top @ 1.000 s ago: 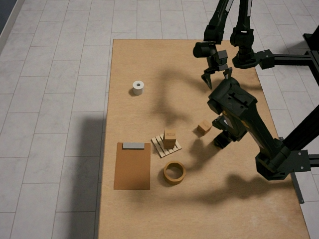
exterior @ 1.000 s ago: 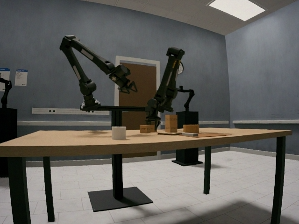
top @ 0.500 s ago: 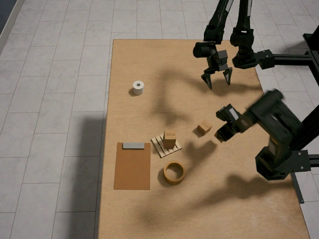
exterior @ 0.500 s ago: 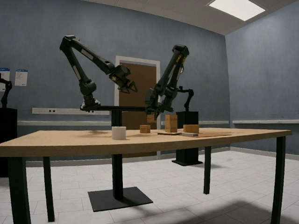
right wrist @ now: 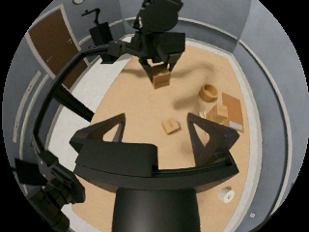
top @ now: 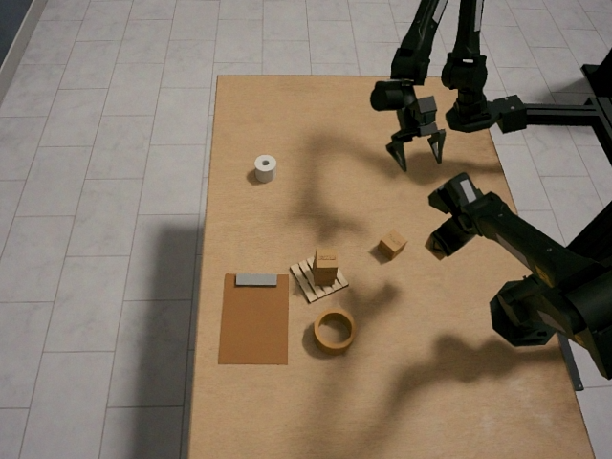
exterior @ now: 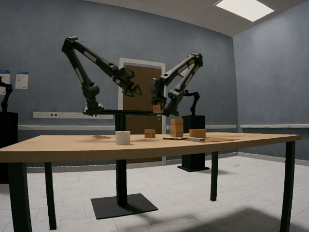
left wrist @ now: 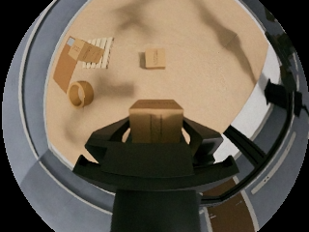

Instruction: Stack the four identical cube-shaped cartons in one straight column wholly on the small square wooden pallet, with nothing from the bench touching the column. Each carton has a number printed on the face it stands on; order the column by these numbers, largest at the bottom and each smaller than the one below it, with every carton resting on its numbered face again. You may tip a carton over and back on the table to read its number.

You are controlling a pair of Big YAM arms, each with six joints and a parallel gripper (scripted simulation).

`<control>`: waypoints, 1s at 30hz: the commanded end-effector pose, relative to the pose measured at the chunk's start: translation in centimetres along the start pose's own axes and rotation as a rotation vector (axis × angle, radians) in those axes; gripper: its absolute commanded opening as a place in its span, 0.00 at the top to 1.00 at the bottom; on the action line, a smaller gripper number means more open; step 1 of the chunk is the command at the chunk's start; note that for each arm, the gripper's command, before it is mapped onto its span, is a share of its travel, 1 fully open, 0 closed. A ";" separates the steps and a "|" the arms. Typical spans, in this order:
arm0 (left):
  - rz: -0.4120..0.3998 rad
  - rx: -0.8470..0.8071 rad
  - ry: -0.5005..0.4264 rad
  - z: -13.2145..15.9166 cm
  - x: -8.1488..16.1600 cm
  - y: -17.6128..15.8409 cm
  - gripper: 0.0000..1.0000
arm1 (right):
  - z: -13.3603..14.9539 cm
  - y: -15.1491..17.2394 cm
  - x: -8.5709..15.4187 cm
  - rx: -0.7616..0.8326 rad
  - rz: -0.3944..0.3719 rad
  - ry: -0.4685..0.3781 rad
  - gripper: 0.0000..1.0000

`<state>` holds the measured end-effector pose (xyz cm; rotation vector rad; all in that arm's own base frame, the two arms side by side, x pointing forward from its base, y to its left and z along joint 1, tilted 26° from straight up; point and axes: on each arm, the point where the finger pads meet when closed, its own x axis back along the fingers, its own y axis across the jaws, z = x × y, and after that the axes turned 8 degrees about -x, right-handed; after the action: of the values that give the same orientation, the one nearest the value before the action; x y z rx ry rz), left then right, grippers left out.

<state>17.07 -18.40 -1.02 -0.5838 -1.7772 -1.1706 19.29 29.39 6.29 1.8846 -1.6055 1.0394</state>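
Note:
Two stacked cartons (top: 325, 271) (exterior: 176, 128) (left wrist: 87, 51) stand as a straight column on the slatted pallet (top: 316, 295). A third carton (top: 392, 245) (exterior: 149, 133) (left wrist: 154, 58) (right wrist: 171, 126) sits on the table beside the pallet, towards the arms. My left gripper (left wrist: 155, 115) is shut on the fourth carton (top: 434, 249) (exterior: 157, 108) (right wrist: 161, 79), held well above the table. My right gripper (top: 423, 165) (exterior: 137, 94) (right wrist: 155, 115) is open and empty, high over the table, away from the cartons. No bottom-face numbers are readable.
A tan ring (top: 334, 332) (left wrist: 80, 94) (right wrist: 210, 91) lies close to the pallet. A brown clipboard (top: 253, 323) lies on its other side, near the table edge. A white roll (top: 265, 168) (exterior: 122, 137) (right wrist: 226, 194) stands farther off along the same edge.

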 end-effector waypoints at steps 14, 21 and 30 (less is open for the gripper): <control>-0.019 -0.037 -0.038 -4.2 -0.4 11.9 0.50 | -0.7 -4.7 -3.9 -0.130 0.425 -0.085 0.00; -0.012 -0.047 -0.022 -4.6 -1.3 17.9 0.50 | -2.0 -6.4 -2.6 -0.237 0.682 -0.243 0.00; -0.004 0.004 -0.026 -6.1 -2.0 23.2 0.50 | -3.5 -7.1 0.6 -0.353 0.895 -0.439 0.00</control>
<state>36.33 -12.57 7.72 -0.5733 -1.7969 -1.1390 25.28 32.20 8.71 1.1873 -2.7175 0.6989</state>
